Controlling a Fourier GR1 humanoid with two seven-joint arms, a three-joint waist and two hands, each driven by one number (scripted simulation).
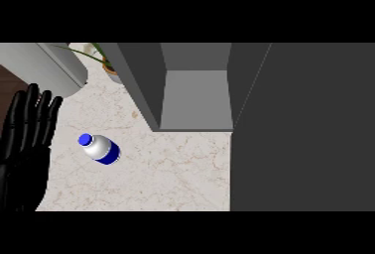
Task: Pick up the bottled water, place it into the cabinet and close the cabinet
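Note:
A water bottle [100, 149] with a blue cap and blue label stands on the pale marble counter [161, 173], left of centre. The dark grey cabinet [196, 99] stands at the back with its inside showing, its shelf bare; its wide door [304, 129] is swung out and fills the right side. My left hand [29, 129] rests at the left edge, fingers straight and pointing up, apart from the bottle and a little to its left. The right hand does not show.
A large grey rounded container [44, 64] sits at the back left corner. A potted plant [106, 62] with thin green leaves stands between it and the cabinet's left wall.

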